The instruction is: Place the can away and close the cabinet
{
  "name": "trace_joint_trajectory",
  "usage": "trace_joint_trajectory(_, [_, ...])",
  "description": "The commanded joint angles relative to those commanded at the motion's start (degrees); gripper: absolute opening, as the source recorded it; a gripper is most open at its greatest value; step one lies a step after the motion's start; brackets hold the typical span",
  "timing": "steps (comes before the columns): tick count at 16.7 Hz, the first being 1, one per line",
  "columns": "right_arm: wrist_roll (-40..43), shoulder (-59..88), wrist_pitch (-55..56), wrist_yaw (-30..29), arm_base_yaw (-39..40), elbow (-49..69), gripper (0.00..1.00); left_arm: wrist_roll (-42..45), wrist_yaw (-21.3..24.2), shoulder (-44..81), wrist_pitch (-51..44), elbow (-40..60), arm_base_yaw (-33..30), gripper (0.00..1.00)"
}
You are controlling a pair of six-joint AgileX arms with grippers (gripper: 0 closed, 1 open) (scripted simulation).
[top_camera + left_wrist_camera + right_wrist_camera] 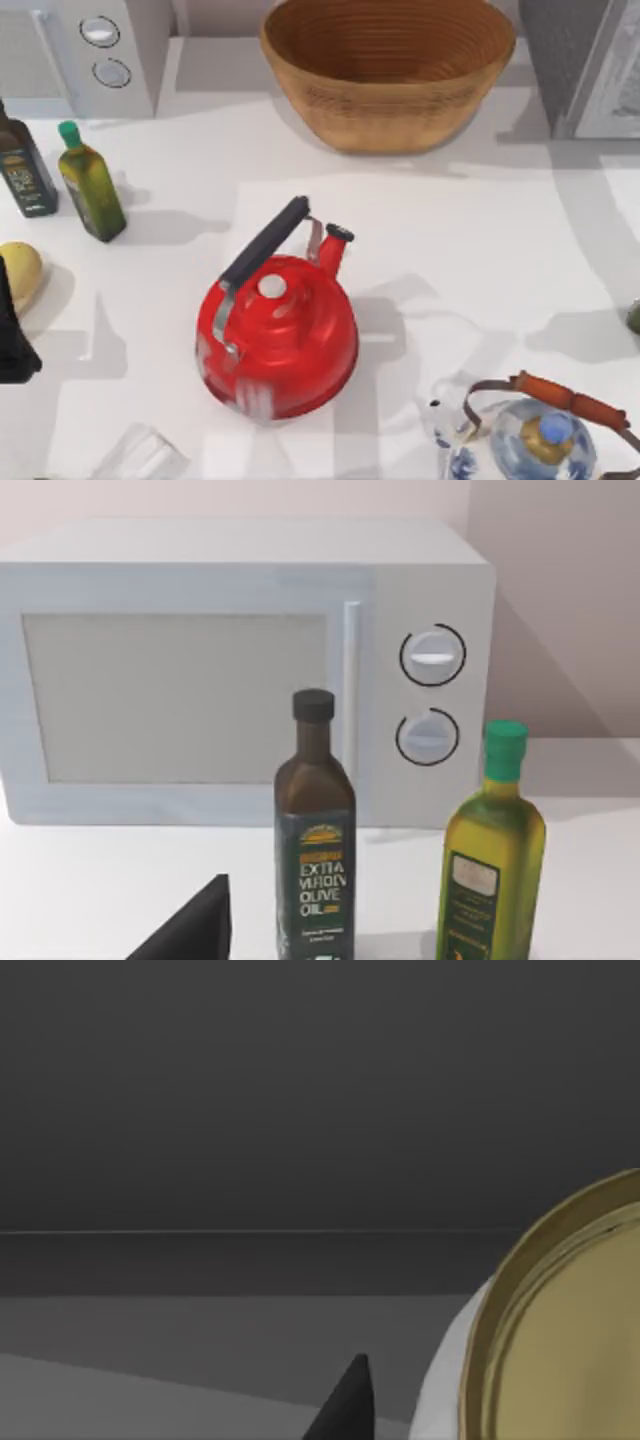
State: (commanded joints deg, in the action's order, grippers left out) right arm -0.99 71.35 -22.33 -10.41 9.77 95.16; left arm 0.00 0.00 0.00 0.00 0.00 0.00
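Can [560, 1330], gold top up close, sits by the right pincer, grip perhaps closed—cannot tell.

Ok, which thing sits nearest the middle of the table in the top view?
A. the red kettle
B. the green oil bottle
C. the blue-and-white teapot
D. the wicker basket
A: the red kettle stands near the table's middle, with the wicker basket behind it at the far edge.

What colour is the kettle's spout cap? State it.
Black, unlike the kettle body; the spout cap shows best in the top view.
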Motion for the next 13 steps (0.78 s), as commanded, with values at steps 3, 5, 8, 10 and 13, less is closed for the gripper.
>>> trace_joint_trajectory(3, [-0.1,4.4,-1.7,-0.7,0.8,4.5,0.0,0.0,0.0,0.0,0.0,0.0,0.0,1.0])
trace_joint_trajectory(5, [-0.1,4.8,-1.8,-0.8,0.9,4.9,0.0,0.0,0.0,0.0,0.0,0.0,0.0,1.0])
trace_joint_trajectory(8, [-0.2,4.7,-1.7,-0.8,0.6,4.6,0.0,0.0,0.0,0.0,0.0,0.0,0.0,1.0])
trace_joint_trajectory(10, [-0.2,5.4,-2.2,-0.7,0.5,5.3,0.0,0.0,0.0,0.0,0.0,0.0,0.0,1.0])
trace_joint_trajectory(13, [-0.2,10.8,-4.6,-0.3,-0.2,11.0,0.0,0.0,0.0,0.0,0.0,0.0,0.0,1.0])
